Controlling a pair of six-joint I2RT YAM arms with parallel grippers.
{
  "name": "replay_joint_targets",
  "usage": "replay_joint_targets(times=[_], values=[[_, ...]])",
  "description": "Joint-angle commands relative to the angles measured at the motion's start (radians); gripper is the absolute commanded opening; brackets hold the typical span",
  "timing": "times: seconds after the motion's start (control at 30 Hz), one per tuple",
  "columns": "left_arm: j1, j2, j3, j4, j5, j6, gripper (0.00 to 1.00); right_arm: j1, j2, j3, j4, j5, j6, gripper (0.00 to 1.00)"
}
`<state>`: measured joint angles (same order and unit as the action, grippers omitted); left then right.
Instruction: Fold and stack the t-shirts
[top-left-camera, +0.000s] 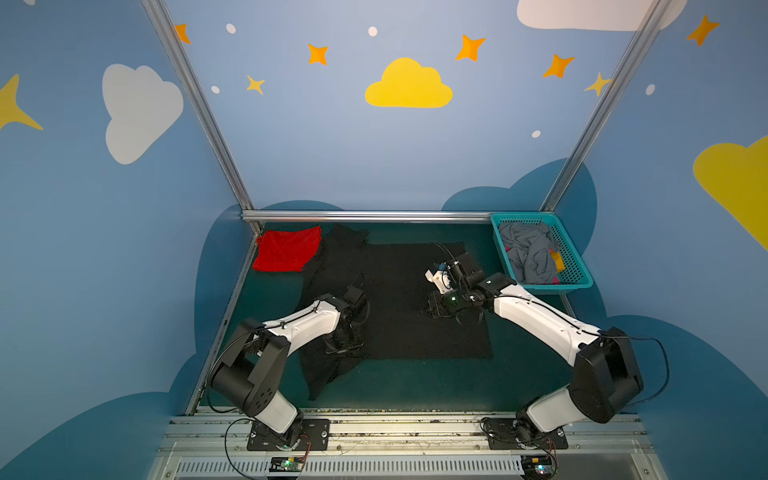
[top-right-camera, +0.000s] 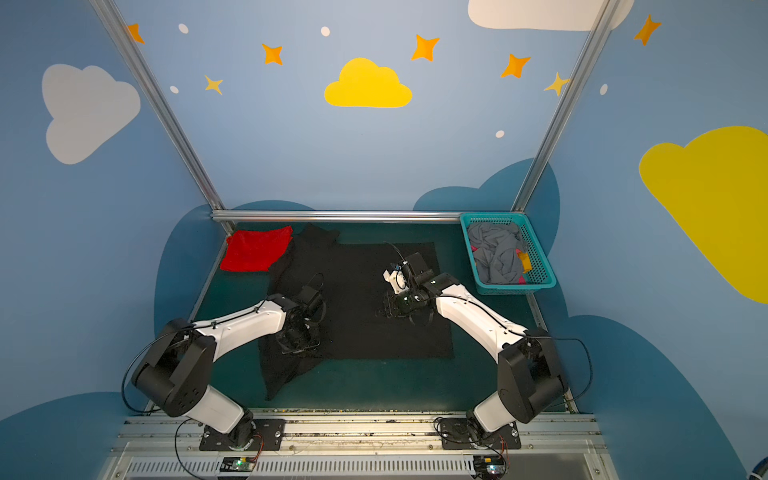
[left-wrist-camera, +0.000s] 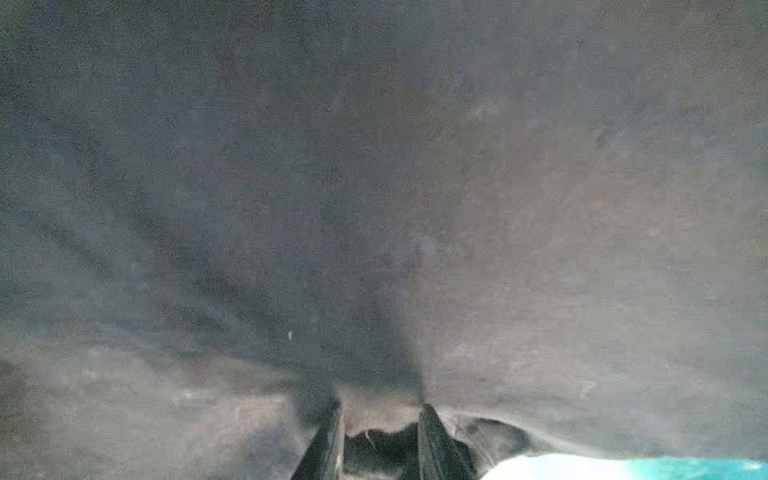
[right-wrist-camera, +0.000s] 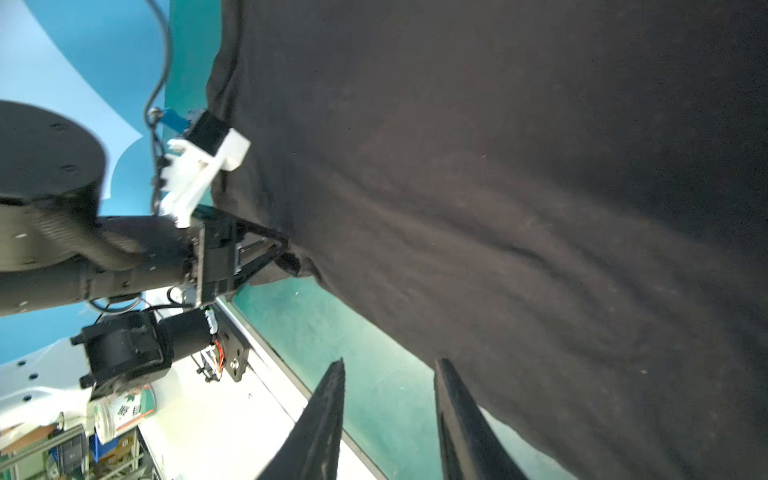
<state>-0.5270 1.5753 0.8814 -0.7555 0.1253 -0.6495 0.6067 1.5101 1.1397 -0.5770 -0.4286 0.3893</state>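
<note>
A large black t-shirt (top-left-camera: 395, 324) (top-right-camera: 353, 291) lies spread over the middle of the green table, its left part rumpled. My left gripper (top-left-camera: 344, 347) (top-right-camera: 297, 347) is shut on that left edge. In the left wrist view the hem sits pinched between the fingertips (left-wrist-camera: 380, 409), and creases run out from the grip across the black t-shirt (left-wrist-camera: 374, 208). The right wrist view shows the left gripper (right-wrist-camera: 286, 253) at the edge of the black t-shirt (right-wrist-camera: 498, 208). My right gripper (top-left-camera: 431, 307) (top-right-camera: 384, 309) (right-wrist-camera: 390, 374) is open above the cloth, holding nothing. A folded red t-shirt (top-left-camera: 286, 249) (top-right-camera: 255, 248) lies at the back left.
A teal mesh basket (top-left-camera: 577, 266) (top-right-camera: 542, 266) at the back right holds crumpled grey cloth (top-left-camera: 528, 253). An aluminium rail (top-left-camera: 365, 216) bounds the table's far side, and blue walls close in both sides. Bare green table (top-left-camera: 415, 382) runs along the front.
</note>
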Motion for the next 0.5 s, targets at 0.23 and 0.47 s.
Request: replay_joint_targets(times=[0.23,0.47], values=[[-0.088,-0.081,-0.095,0.030,0.032,-0.114,0.32,0.036,-0.050,-0.034,0.025,0.011,0.023,0.39],[-0.155,-0.171,-0.173,0.075,0.075,-0.209,0.32,0.054,-0.051,-0.050,0.041,0.011,0.030,0.39]])
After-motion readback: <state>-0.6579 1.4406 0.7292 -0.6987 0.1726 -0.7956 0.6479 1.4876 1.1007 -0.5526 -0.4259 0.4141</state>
